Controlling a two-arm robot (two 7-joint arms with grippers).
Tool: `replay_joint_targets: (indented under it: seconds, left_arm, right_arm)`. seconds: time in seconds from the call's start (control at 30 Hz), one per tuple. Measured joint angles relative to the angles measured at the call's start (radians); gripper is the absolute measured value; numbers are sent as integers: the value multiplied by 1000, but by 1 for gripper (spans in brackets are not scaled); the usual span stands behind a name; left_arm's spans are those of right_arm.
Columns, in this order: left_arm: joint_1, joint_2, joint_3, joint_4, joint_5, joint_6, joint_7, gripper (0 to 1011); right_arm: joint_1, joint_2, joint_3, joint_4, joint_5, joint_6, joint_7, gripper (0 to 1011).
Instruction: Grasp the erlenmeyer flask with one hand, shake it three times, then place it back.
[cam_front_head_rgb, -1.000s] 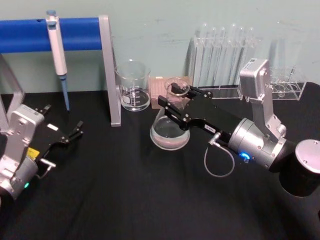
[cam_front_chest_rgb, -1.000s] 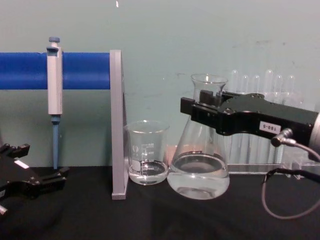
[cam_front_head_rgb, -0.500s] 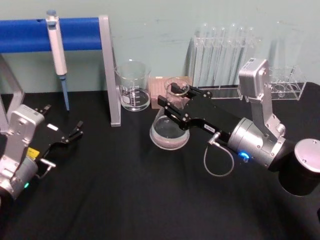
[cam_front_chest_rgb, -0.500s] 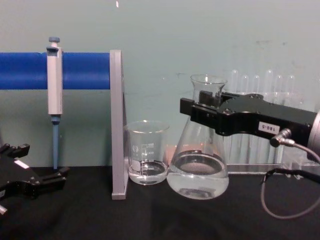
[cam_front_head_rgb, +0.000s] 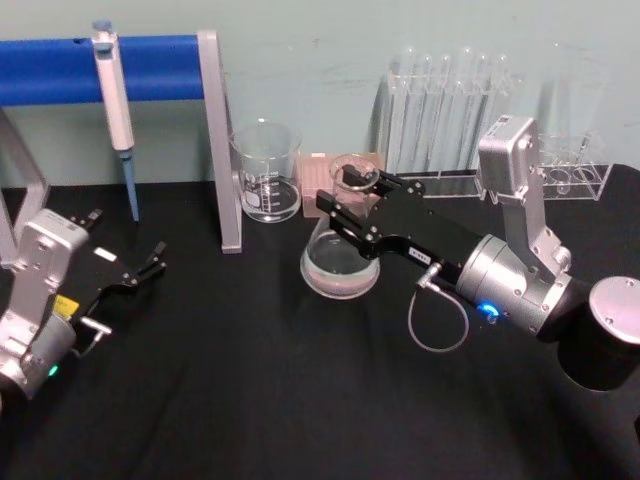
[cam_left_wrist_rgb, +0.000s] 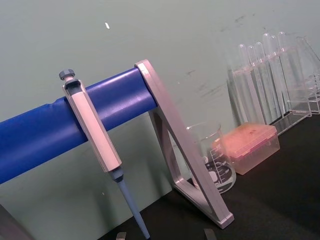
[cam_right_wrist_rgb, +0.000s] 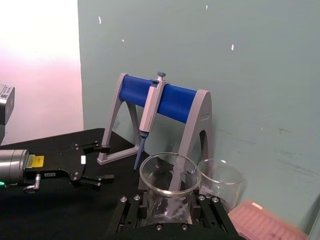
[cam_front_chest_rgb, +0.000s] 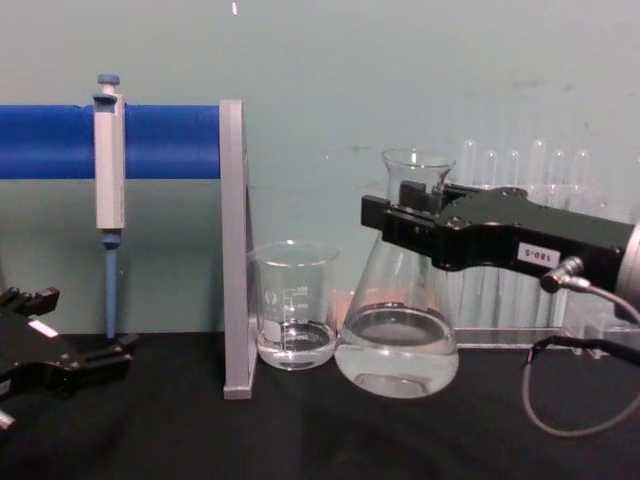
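Since half a second ago the right pincer (cam_front_head_rgb: 352, 196) and the flask (cam_front_chest_rgb: 397, 340) it grips have stayed where they were. Everything else lies as it did.

The black counter (cam_front_head_rgb: 250, 400) fills the lower part of the head view. A stand with a blue bar (cam_front_head_rgb: 150, 68) crosses the upper left, and a pipette (cam_front_head_rgb: 115, 90) hangs from it, tip down. The right arm reaches in from the lower right. Its pincer is clenched on the flask's neck at the frame's centre, one jaw on each side.

The chest view gives the side the head view lacks. It shows clear liquid in the flask's wide bottom and a white label on the pincer's body. I cannot tell whether the base rests on the counter or hangs just above it. The right wrist view looks down on the flask's round rim, held between the two jaws.

A clear rack of test tubes (cam_front_head_rgb: 450, 110) stands at the upper right, behind the flask. A beaker (cam_front_head_rgb: 266, 175) sits just beside the stand's grey leg. The head view shows a pink box (cam_front_head_rgb: 320, 175) partly behind the flask's neck, while the left wrist view shows it whole beside the beaker.

The left pincer (cam_front_head_rgb: 128, 232) rests at the lower left, released and empty.
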Motion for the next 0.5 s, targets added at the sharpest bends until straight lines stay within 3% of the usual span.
replay_joint_targets:
  seconds: [0.5]
  left_arm:
    - [0, 0, 0, 0, 0, 0, 0, 1001]
  right_arm:
    - [-1, 1, 1, 0, 2, 0, 0, 457]
